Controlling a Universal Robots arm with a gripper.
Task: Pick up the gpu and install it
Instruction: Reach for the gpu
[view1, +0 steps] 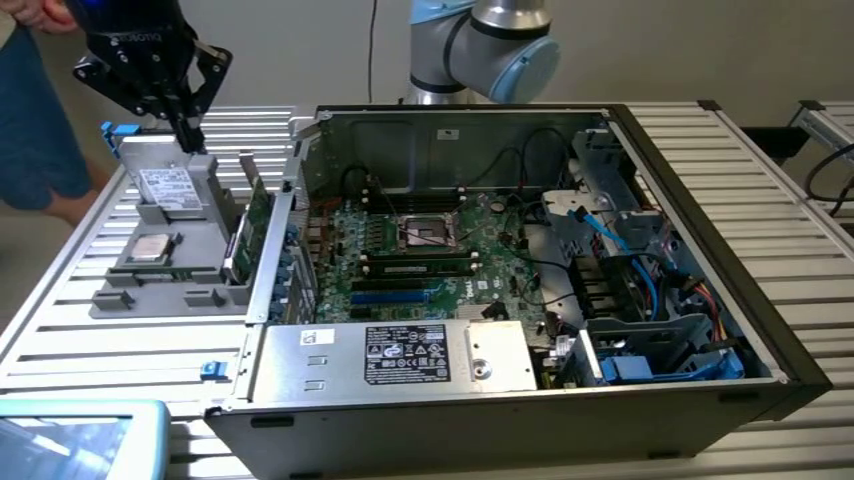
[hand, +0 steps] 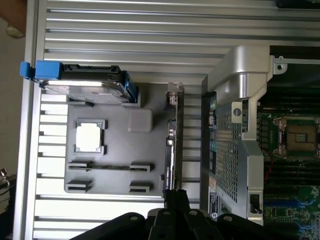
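Slatted metal table carried a grey tray on the exterior view's left and an open computer case on its right. On the tray the gpu stood on edge, just beside the case wall. Above the tray hung the claw, pressed tight together, pinching nothing. Farther back rose the arm.
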